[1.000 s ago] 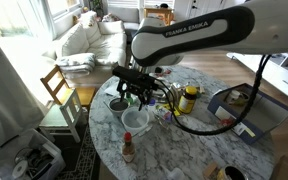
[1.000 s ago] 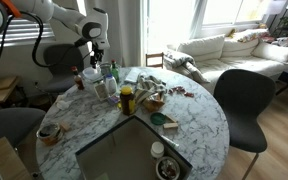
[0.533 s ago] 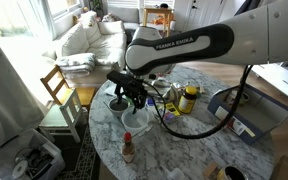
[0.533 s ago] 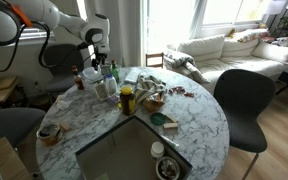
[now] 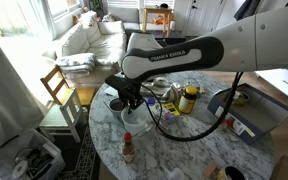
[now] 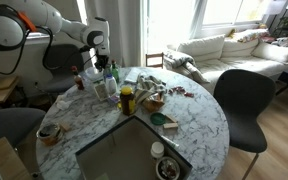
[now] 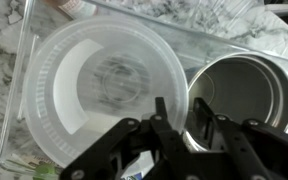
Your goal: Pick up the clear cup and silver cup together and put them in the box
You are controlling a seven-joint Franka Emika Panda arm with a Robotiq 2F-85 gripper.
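Observation:
In the wrist view the clear cup (image 7: 94, 90) fills the left side and the silver cup (image 7: 242, 90) stands rim to rim with it on the right. My gripper (image 7: 180, 118) comes down over the spot where they meet. One finger is over the clear cup and the other over the silver cup, closing above their touching walls. In an exterior view the gripper (image 5: 128, 102) hangs low over the clear cup (image 5: 135, 121) at the table's near-left part; the silver cup shows just left of the clear cup. The grey box (image 6: 117, 150) lies open on the table front, and its flap lid shows on the box (image 5: 236, 108).
A dark brown jar with a yellow lid (image 5: 188, 98) stands between the cups and the box. A red-capped bottle (image 5: 128, 148) sits close in front of the cups. Bottles (image 6: 110, 74) and small dishes crowd the marble table (image 6: 199, 125). A clear plastic edge (image 7: 26, 80) frames the cups.
The arm has come down over the two cups and the jaws are drawing together from wide open above their adjoining walls.

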